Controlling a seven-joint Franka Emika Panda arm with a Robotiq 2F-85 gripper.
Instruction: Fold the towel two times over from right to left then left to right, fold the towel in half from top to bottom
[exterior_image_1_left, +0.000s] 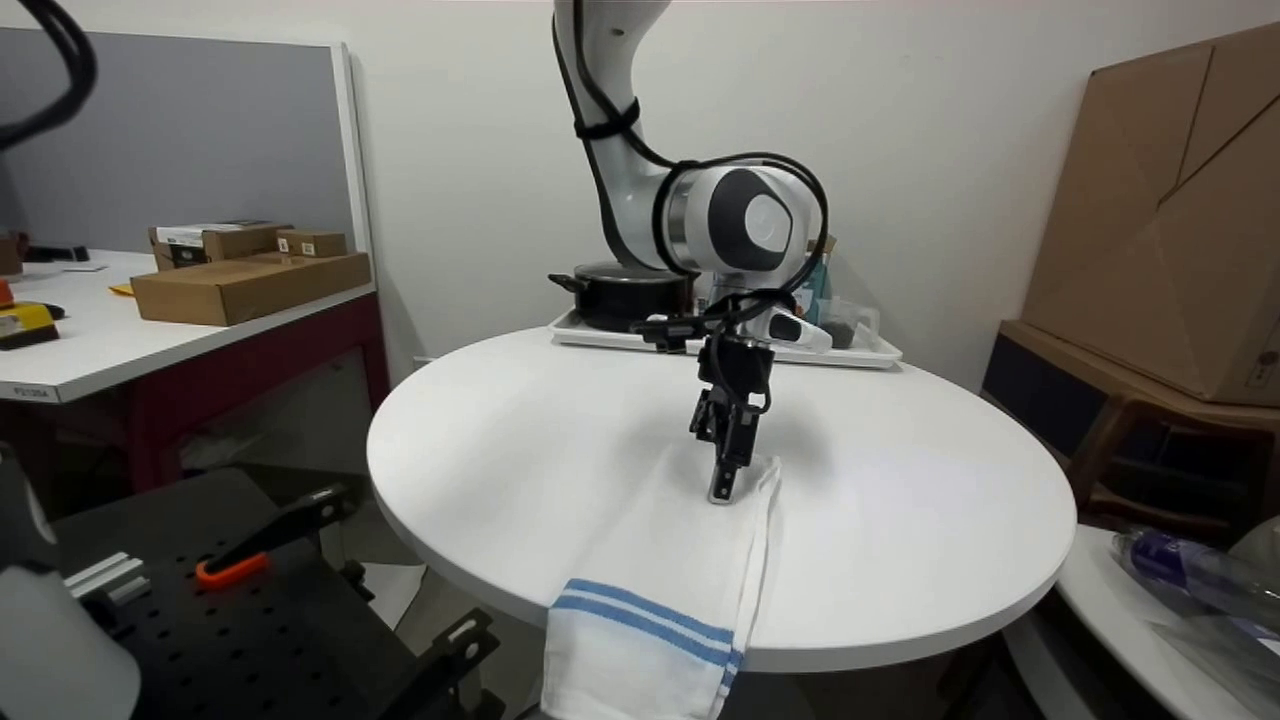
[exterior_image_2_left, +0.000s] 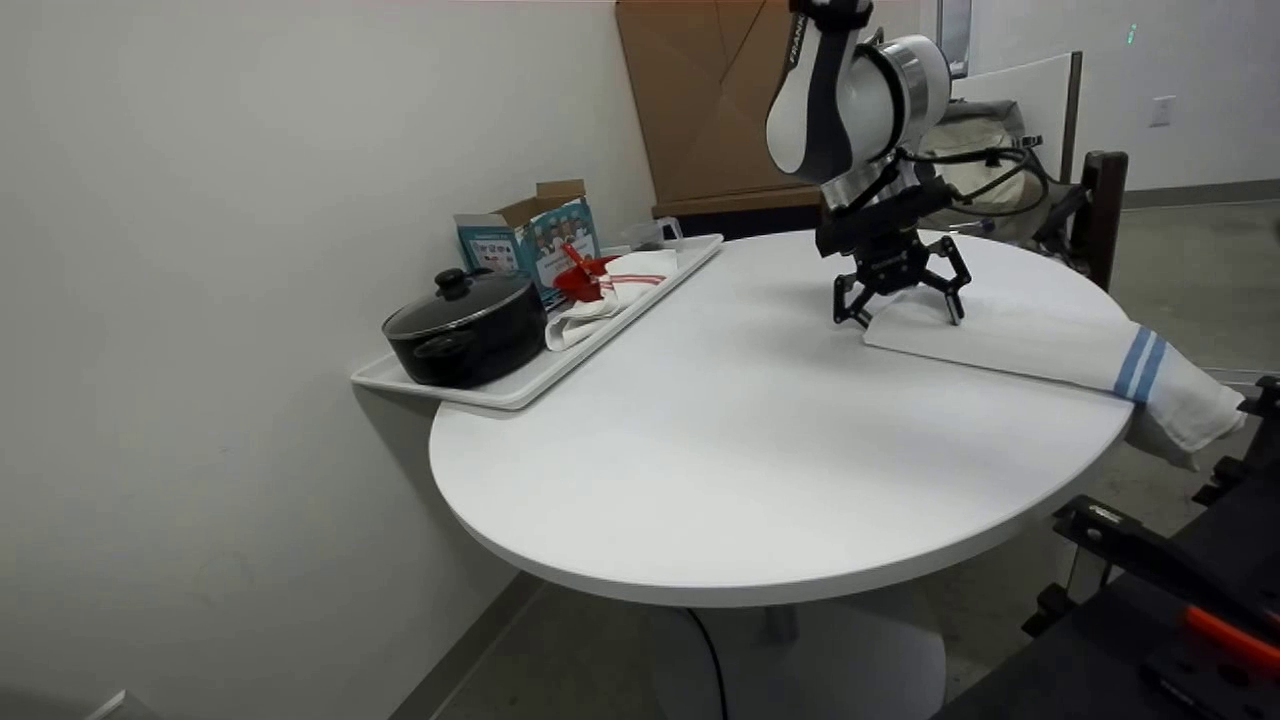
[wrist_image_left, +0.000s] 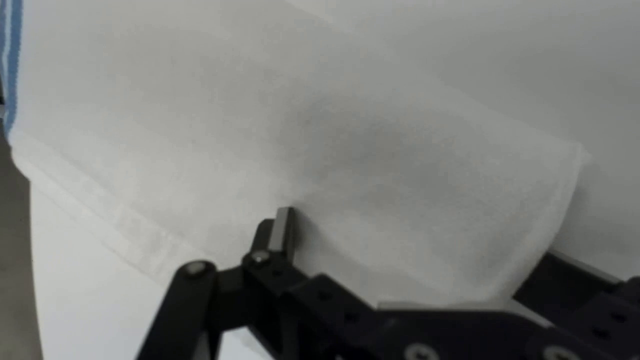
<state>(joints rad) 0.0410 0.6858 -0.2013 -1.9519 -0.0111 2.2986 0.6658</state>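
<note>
Towel (exterior_image_2_left: 1040, 345) folded lengthwise on table (exterior_image_2_left: 700, 480), striped end hung over edge. Tool (exterior_image_2_left: 908, 318) spread wide astride plain end, nothing gripped. Side folds judged done; top-to-bottom fold apparently in hand. Next: plain end to be pinched, lifted, carried toward striped end.

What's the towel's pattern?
White towel with two blue stripes across it; shows best in an exterior view.

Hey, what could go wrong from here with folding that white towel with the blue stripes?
The white cloth towel with blue stripes hangs partly over the edge of the round white table, so a tug might drag it off. The open black gripper straddles the towel's end, so closing could bunch the cloth. The layers look offset along one long side, possibly skewing folds.
</note>
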